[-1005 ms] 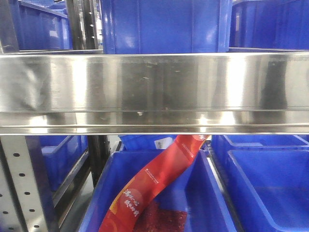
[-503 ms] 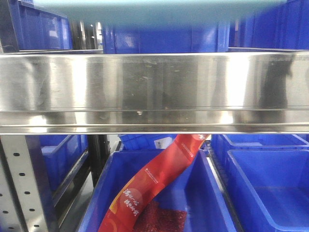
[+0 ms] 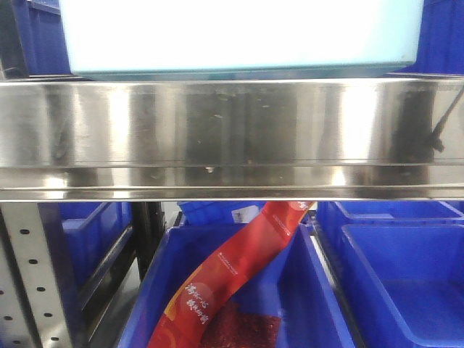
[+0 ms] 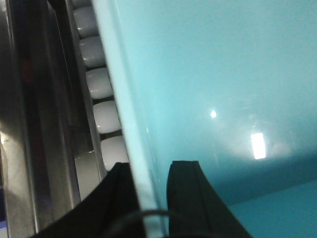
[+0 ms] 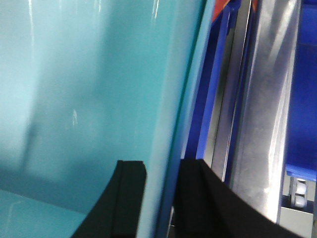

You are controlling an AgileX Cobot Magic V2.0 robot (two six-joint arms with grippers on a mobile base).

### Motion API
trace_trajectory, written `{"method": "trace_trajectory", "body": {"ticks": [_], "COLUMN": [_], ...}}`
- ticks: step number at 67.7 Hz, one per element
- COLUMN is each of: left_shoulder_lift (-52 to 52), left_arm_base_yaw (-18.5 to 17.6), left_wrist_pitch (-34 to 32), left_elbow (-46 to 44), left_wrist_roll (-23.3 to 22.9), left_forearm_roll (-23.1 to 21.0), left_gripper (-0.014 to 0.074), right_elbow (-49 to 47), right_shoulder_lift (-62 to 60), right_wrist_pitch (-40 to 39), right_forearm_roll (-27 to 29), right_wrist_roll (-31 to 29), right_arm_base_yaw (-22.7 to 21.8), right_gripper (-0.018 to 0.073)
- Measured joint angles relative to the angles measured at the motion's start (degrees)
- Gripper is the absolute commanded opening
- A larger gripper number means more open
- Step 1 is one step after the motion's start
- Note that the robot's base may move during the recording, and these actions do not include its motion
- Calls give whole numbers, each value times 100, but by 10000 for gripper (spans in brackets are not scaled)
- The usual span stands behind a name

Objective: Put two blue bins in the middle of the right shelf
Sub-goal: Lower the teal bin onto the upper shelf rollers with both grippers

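I have the pale blue bin (image 3: 239, 36) just above the steel shelf (image 3: 232, 138), each gripper pinching a side wall: left gripper (image 4: 148, 198), right gripper (image 5: 162, 198). It looks empty, light, stiff and slick, so the thick rim seems the safest hold.

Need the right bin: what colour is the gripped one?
Pale sky-blue bin, clearest in left wrist view.

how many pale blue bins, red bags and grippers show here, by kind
pale blue bin: 1
red bag: 1
grippers: 2, left gripper and right gripper, each clamped on the bin's rim
total: 4
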Motion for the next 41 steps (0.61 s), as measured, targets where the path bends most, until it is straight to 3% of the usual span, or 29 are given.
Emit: {"method": "trace_trajectory", "body": {"ticks": [6, 18, 23, 41], "left_shoulder_lift": [12, 12, 12, -145], "left_arm_base_yaw": [0, 0, 0, 0], "left_wrist_pitch": [-10, -50, -78, -247], "left_elbow": [0, 0, 0, 0], "left_wrist_roll": [10, 87, 87, 87], "left_forearm_roll": [0, -253, -293, -149], "left_gripper": [165, 538, 615, 608], "right_elbow": [0, 0, -10, -298], "right_shoulder_lift": [0, -11, -23, -309], "right_wrist_pitch": [0, 0, -2, -61], "right_forearm_roll": [-12, 176, 211, -33], "right_wrist_roll": [0, -22, -35, -46], "right_arm_base_yaw": [0, 12, 20, 20], "right_gripper": [98, 569, 567, 558]}}
